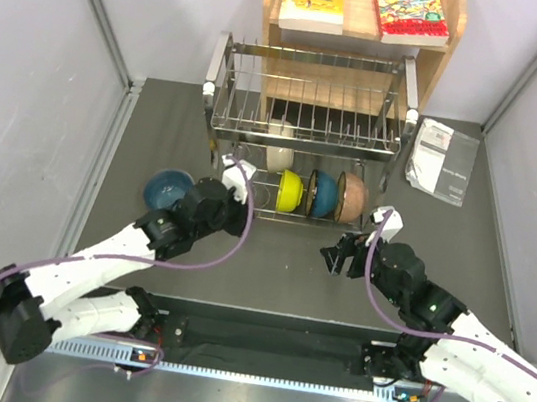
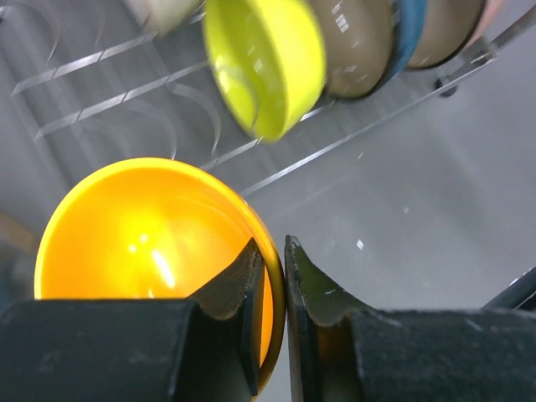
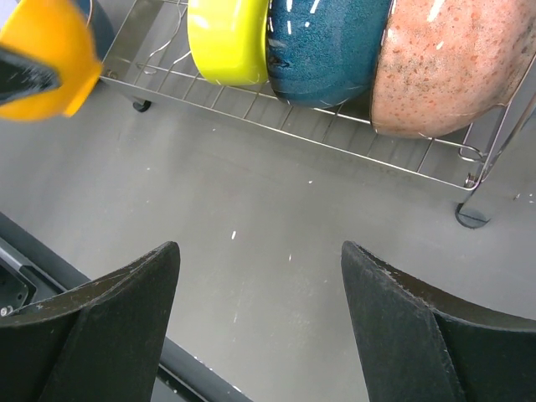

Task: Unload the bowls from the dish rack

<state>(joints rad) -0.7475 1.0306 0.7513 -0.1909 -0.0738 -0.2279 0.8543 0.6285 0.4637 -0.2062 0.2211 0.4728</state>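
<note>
The left arm [image 1: 108, 263] stretches from its base diagonally up toward the dish rack [image 1: 306, 116], its wrist bent so the left gripper [image 2: 270, 251] points at the rack's lower tier. Its jaws stand narrow, pinched on the rim of the orange bowl [image 2: 151, 234], with one finger inside the bowl and the other outside. The bowl is glossy, deep orange at the rim and bright yellow-orange where light strikes its inside; it hangs off to one side of the jaws, clear of the rack's wires, above the grey table [image 2: 435, 209].

Beyond the fingertips the lime-yellow bowl [image 2: 268, 59] stands on edge in the lower tier. The right arm [image 1: 470, 342] reaches in from the other side, elbow low; the right gripper [image 3: 260, 251] faces the rack's front rail with its jaws spread wide and nothing between them. Ahead of those jaws the teal-blue bowl [image 3: 327, 46] and the speckled pinkish-tan bowl [image 3: 452, 63] stand side by side, touching. The cream-white bowl [image 1: 279, 147] sits farther back in the rack; a blue bowl [image 1: 167, 188] rests on the table just outboard of the left wrist.
</note>
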